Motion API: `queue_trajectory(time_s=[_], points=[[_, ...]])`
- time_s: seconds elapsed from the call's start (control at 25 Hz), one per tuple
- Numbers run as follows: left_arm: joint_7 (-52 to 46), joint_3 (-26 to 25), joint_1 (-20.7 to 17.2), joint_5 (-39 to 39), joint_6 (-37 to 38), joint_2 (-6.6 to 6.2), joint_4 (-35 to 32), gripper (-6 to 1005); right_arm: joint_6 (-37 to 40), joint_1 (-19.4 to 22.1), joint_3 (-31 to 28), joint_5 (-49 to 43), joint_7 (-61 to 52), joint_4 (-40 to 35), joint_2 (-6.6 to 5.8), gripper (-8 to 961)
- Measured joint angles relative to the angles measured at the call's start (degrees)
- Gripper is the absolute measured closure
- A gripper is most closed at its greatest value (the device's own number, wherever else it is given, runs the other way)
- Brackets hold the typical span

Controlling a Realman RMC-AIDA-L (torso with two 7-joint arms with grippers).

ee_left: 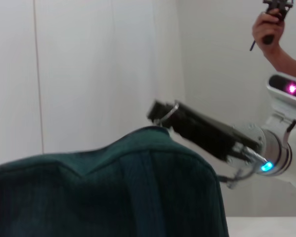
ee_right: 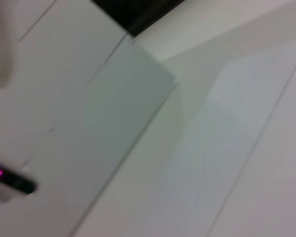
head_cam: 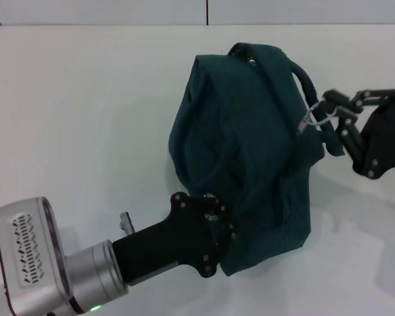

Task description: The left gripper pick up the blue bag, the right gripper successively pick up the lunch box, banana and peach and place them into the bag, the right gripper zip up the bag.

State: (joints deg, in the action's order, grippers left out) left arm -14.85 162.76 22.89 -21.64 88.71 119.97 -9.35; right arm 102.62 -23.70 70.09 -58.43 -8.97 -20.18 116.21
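Cloth, metal and matt plastic before you.
Your blue bag (head_cam: 250,151) is soft matt fabric; its ring pull (head_cam: 318,113) shiny metal; the left gripper (head_cam: 220,220) matt black on a brushed silver wrist (head_cam: 95,276).

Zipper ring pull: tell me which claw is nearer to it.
Right. The right claw is at the ring pull on the blue bag, fingertips closed on it. The left claw grips the bag's lower edge, well away.

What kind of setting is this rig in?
Likely a robot lab or data-collection room: a plain white table, bare pale wall panels, and a person's hand holding a controller-like device behind the blue bag.
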Motion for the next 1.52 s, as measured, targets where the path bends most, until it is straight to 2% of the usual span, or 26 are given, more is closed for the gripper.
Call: queue_trajectory(time_s=[0.24, 0.52, 0.76, 1.2, 1.52], points=[[0.66, -0.37, -0.2, 0.62, -0.34, 0.15, -0.55, 840, 1.95, -0.8, 5.36, 7.09, 5.21, 2.85, -0.02, 934], [2.95, -0.42, -0.7, -0.47, -0.45, 0.35, -2.4, 829, 2.11, -0.82, 6.3, 7.49, 6.07, 2.93, -0.03, 934], [2.11, -0.55, -2.01, -5.32, -0.2, 0.26, -6.25, 819, 2.17, -0.52, 6.34, 7.48, 6.12, 2.98, -0.02, 935], [-0.97, -0.6, -1.95, -8.95, 1.54, 0.42, -8.87, 357, 1.96, -0.2, 6.38, 7.41, 6.31, 3.18, -0.02, 935], [-1.45, -0.59, -1.88, -9.18, 2.2, 0.44, -8.88, 239, 2.03, -0.12, 6.37, 7.37, 7.11, 3.91, -0.03, 936]])
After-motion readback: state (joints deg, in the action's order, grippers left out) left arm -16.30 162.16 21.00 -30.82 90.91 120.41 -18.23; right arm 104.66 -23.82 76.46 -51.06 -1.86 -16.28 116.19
